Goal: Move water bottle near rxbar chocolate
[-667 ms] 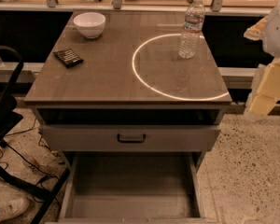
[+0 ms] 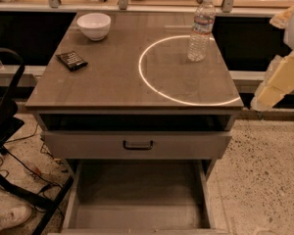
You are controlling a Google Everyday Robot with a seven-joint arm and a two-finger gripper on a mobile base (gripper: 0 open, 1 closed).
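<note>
Next to nothing has changed since a moment ago. The robot's pale, cream-coloured blocky gripper [image 2: 278,80] still hangs off to the right of the tall clear ribbed plastic water bottle with the white cap [image 2: 200,33]. It is out past the table edge and well apart from the bottle, touching nothing. It is fully open.

The water bottle stands upright exactly where it stood, on the grey-brown wooden table top [image 2: 112,87]. Its base sits just inside the far rim of a bright ring of light [image 2: 139,67] cast on the surface.

Well apart from the bottle, far to its left and a little nearer the camera, lies the small flat rxbar chocolate in its black wrapper [image 2: 72,60], unmoved. Left of the bottle and farther back than it, towards the back of the table, sits a round white bowl [image 2: 93,25], also unmoved.

For the task, this means the move has not really begun. The bottle is not yet held and is no closer to the bar. The next step is probably a reach in from the right to take the bottle.
</note>
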